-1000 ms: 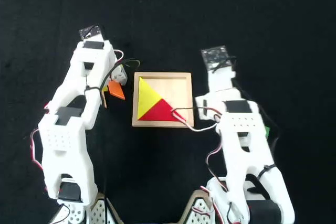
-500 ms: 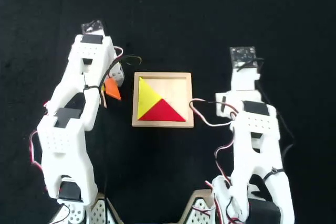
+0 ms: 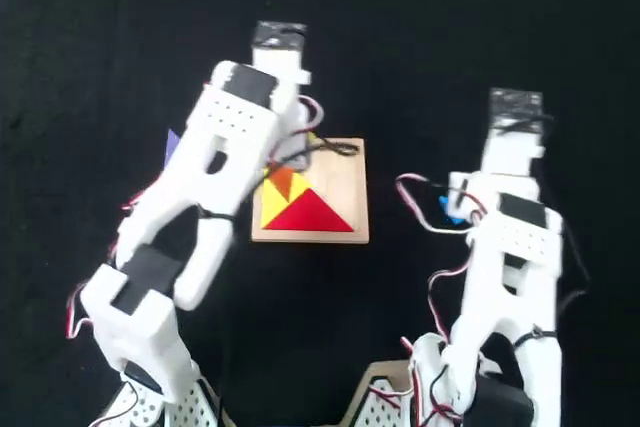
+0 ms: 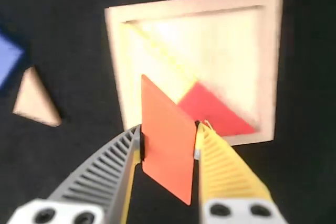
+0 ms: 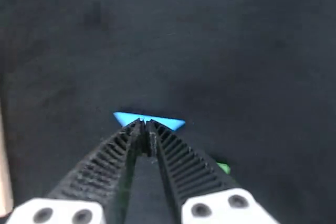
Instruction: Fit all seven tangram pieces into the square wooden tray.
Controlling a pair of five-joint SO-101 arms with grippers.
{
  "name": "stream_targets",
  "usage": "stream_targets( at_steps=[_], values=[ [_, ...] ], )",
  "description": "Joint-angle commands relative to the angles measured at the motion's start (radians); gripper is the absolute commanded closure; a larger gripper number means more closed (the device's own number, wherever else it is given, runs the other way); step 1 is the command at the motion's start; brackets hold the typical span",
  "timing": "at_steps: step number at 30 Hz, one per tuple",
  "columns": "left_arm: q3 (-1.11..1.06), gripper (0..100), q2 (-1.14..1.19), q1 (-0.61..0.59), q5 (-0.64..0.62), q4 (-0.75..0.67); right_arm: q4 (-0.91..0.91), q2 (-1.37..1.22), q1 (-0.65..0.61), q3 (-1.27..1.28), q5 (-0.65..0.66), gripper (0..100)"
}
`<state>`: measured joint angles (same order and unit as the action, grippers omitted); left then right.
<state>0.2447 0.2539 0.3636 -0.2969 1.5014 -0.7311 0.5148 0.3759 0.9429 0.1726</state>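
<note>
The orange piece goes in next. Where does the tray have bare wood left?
Bare: the right side of the tray, between its rim and the red triangle. Crowded: its left side, with the yellow triangle, and near side.

The gripper [image 4: 168,129] clamps an orange piece [image 4: 167,169], a slanted four-sided slab, with one grey finger [image 4: 113,158] and one yellow finger [image 4: 223,161] pressed on its long edges. Beyond it lies the tray [image 4: 194,4] on the black table [image 4: 63,3]. A yellow triangle [image 4: 152,61] and a red triangle [image 4: 215,111] sit inside, meeting near the middle; the rest of the floor is bare wood. Beside the tray lie a tan triangle [image 4: 34,103] and a blue piece [image 4: 8,61].
</note>
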Motion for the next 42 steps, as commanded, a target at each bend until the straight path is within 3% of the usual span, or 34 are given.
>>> stream_targets(
  at_steps=[1,5,12,19,29,35,42],
  values=[
    [0.039,97,0.061,0.096,0.015,-0.072,0.017,0.031,0.032,-0.05,-0.041,98.6],
    [0.039,97,0.141,0.163,-0.012,-0.115,0.017,0.031,0.034,-0.05,-0.046,98.7],
    [0.044,97,0.183,0.174,-0.272,-0.19,0.017,0.031,0.028,-0.05,-0.048,98.7],
    [-0.047,97,0.183,0.194,-0.402,-0.351,0.017,0.031,0.028,-0.05,-0.046,98.7],
    [-0.102,97,0.183,0.197,-0.368,-0.405,0.017,0.031,-0.008,-0.048,-0.041,98.7],
    [-0.117,82,0.183,0.209,-0.342,-0.396,0.015,0.031,-0.008,-0.047,-0.041,98.7],
    [-0.133,80,0.183,0.213,-0.342,-0.397,0.017,0.031,-0.008,-0.042,-0.04,98.7]
  ],
)
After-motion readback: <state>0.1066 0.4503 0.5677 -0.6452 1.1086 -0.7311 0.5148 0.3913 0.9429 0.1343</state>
